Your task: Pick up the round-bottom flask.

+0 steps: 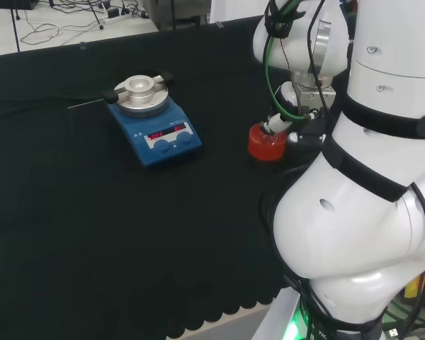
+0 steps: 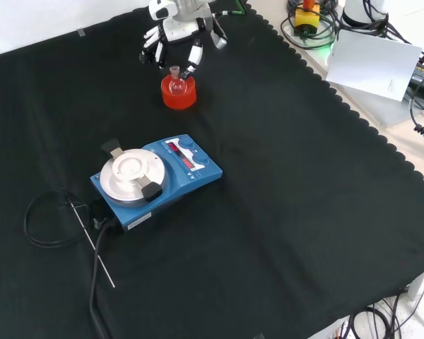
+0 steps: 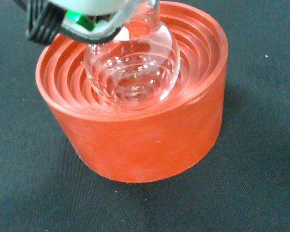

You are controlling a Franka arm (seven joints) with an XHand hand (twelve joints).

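A clear glass round-bottom flask [image 3: 133, 67] sits upright in a red ribbed stand [image 3: 135, 140]. In the front view the flask [image 2: 174, 79] and stand [image 2: 178, 94] are near the far edge of the cloth. The hand [image 2: 177, 32] hangs just above and behind them with its fingers spread and pointing down on either side of the flask's neck. One fingertip [image 2: 191, 66] is close beside the neck, and I cannot tell whether it touches. In the head view the hand [image 1: 297, 106] is at the red stand [image 1: 267, 144], partly behind the arm's white links.
A blue hotplate stirrer [image 2: 159, 176] with a round metal top stands nearer the camera in the front view; in the head view the stirrer [image 1: 156, 124] lies left of the stand. A black cable [image 2: 46, 222] and a thin rod [image 2: 92, 244] lie to its left.
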